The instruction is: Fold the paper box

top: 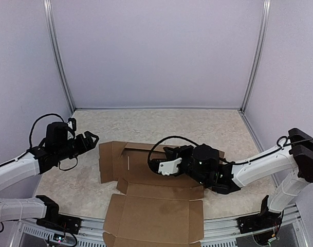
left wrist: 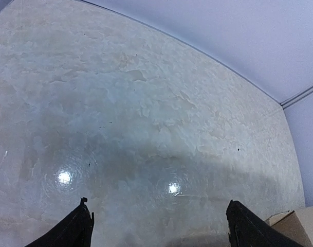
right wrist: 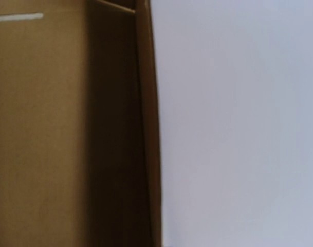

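Paper box [top: 151, 206] overhanging table [top: 233, 203] edge, right fingers [top: 172, 151] over it, left fingers [left wrist: 74, 229] spread

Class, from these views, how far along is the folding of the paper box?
Barely started. Done: one far fold looks raised. In hand: the right end effector is over the middle of the paper box. The left end effector hangs open beside it. Left: side flaps and near panel lie flat.

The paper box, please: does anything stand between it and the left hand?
Nothing visible does; only tabletop separates the open left hand from the nearest flap of the paper box.
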Available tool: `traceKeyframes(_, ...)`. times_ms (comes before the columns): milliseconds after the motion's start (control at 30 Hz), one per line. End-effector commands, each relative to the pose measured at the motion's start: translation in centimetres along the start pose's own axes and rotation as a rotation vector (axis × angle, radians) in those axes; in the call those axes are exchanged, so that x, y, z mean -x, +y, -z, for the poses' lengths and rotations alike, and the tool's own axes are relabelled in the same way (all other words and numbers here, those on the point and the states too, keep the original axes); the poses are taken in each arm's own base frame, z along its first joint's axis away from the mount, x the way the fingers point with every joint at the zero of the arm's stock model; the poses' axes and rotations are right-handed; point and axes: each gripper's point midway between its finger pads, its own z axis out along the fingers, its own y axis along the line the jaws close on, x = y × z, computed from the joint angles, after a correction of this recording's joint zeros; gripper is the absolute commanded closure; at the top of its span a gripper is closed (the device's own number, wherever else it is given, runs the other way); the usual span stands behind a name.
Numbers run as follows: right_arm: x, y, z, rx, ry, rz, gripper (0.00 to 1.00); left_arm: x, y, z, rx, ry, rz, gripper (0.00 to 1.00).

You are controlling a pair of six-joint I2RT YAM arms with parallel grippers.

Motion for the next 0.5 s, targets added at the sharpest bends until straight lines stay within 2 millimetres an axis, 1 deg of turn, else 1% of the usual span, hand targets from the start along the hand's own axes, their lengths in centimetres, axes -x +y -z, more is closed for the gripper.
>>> traceKeyframes(0, 0.6, -1.2, 0.7, -0.122, 0.014, 0.005, 1.00, -0.6, -2.1, -0.6, -0.141, 0.032, 0.052, 0.14)
traceKeyframes(100, 0.8, -1.1, 0.9, -0.151, 0.029, 0.017, 1.00, -2.1, -2.6, -0.7, -0.200, 0.077, 0.063, 0.18)
traceKeyframes(233, 0.9, -1.3, 0.9, -0.211, 0.051, 0.045, 1.00, -4.6, -2.9, -0.5, -0.268, 0.141, 0.078, 0.27)
traceKeyframes(333, 1.1, -1.1, 0.7, -0.225, 0.051, 0.058, 1.00, -5.9, -3.9, -0.1, -0.331, 0.173, 0.060, 0.30)
traceKeyframes(467, 1.3, -0.8, 0.3, -0.219, 0.049, 0.055, 1.00, -7.1, -6.0, 0.3, -0.402, 0.203, 0.013, 0.34)
